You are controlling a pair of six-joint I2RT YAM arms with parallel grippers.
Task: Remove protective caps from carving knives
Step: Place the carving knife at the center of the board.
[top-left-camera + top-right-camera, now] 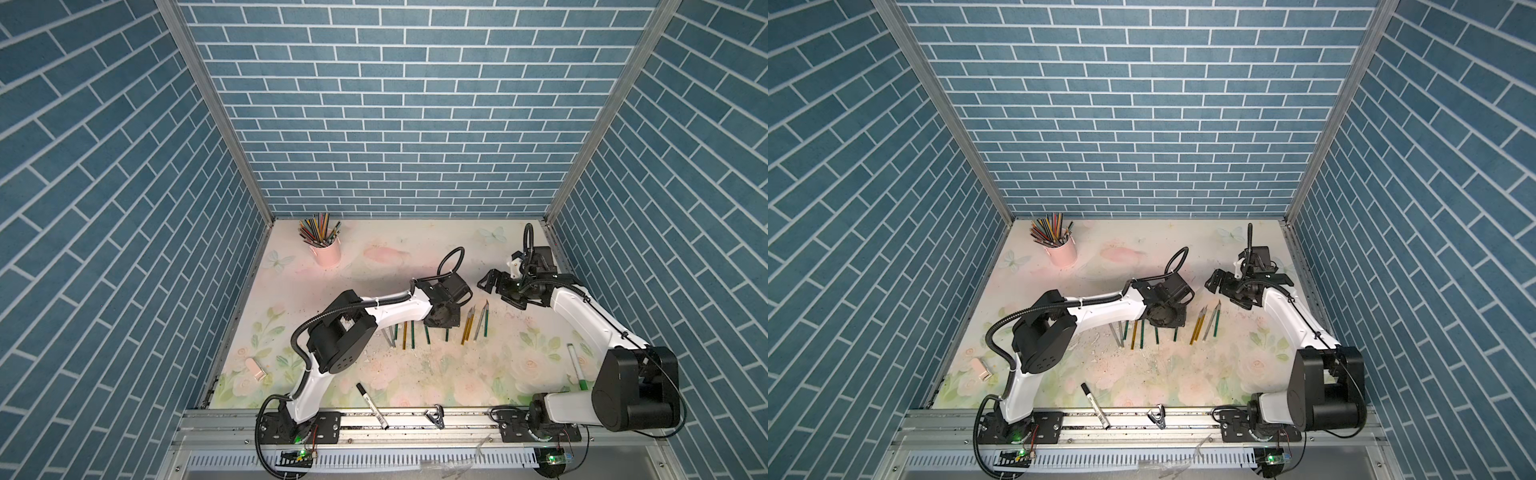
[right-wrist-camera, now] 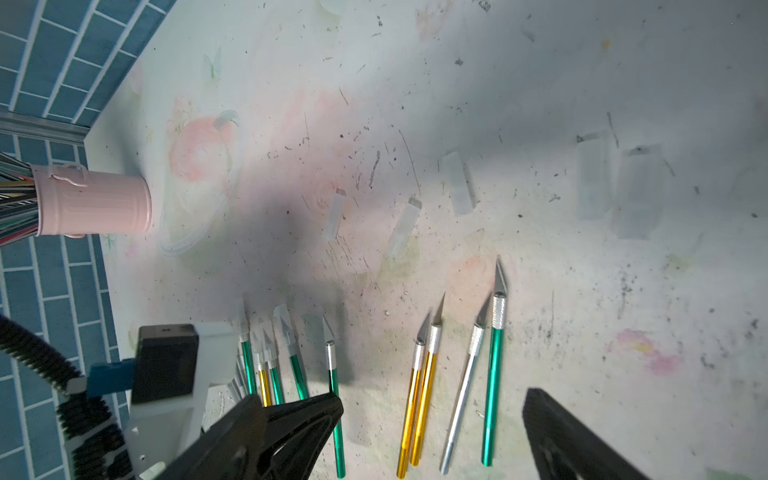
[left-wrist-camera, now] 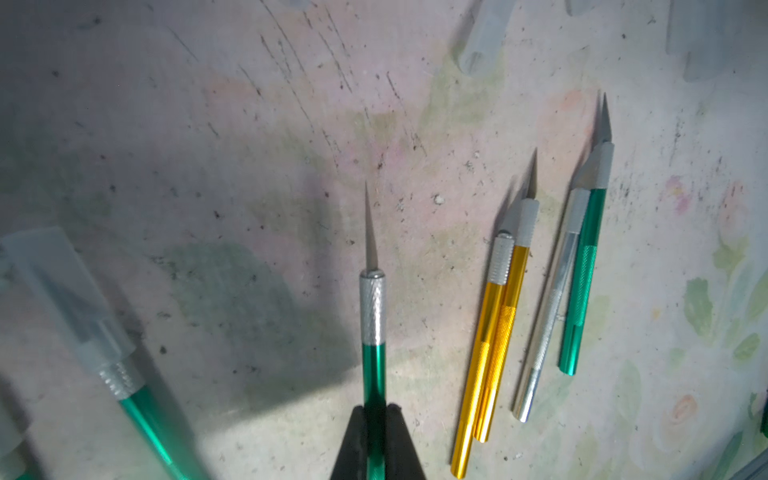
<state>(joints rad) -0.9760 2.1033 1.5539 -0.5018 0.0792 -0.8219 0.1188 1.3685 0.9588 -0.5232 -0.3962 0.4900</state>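
Note:
In the left wrist view my left gripper [image 3: 375, 415] is shut on the green handle of a carving knife [image 3: 372, 316] whose grey blade is bare. In both top views this gripper [image 1: 442, 322] points down over the row of knives. Beside it lie two gold knives [image 3: 494, 345], a silver one [image 3: 548, 316] and a green one [image 3: 582, 282], all uncapped. A capped green knife [image 3: 141, 411] lies on the other side, and more capped knives [image 2: 266, 353] show in the right wrist view. Several loose protective caps [image 2: 403, 228] lie on the mat. My right gripper [image 1: 486, 282] hangs open and empty beyond the uncapped knives [image 1: 473, 324].
A pink cup [image 1: 326, 253] of coloured pencils stands at the back left. A black-capped marker [image 1: 372, 405] and a metal clip [image 1: 434, 415] lie at the front rail. A white pen [image 1: 577, 365] lies by the right arm, and a pink clip [image 1: 255, 368] at the left edge.

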